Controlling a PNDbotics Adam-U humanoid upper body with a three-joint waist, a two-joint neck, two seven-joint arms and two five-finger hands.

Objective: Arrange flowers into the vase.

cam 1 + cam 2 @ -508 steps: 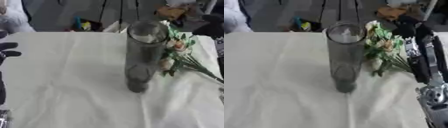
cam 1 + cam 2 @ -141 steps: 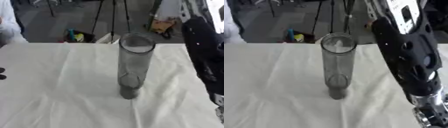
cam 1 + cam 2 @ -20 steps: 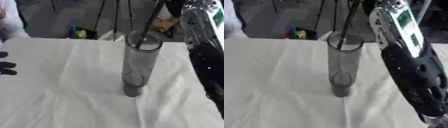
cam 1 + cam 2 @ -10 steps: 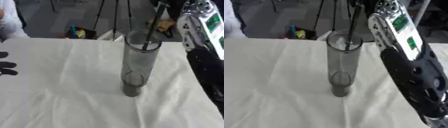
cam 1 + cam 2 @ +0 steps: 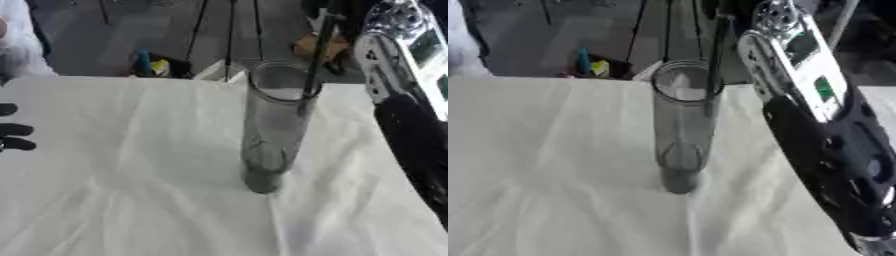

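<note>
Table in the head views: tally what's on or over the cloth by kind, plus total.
Glass vase, upright on the white cloth: 1
Dark flower stem, lower end inside the vase mouth: 1
Robot hands showing: 2, the left hand at the left edge, fingers straight; the right hand at the top of the dark stem
Total: 4

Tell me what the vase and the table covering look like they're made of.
The vase looks like clear smoky glass or plastic: the dark stem and its base show through the wall. The covering looks like white matte fabric, with soft creases and folds.
</note>
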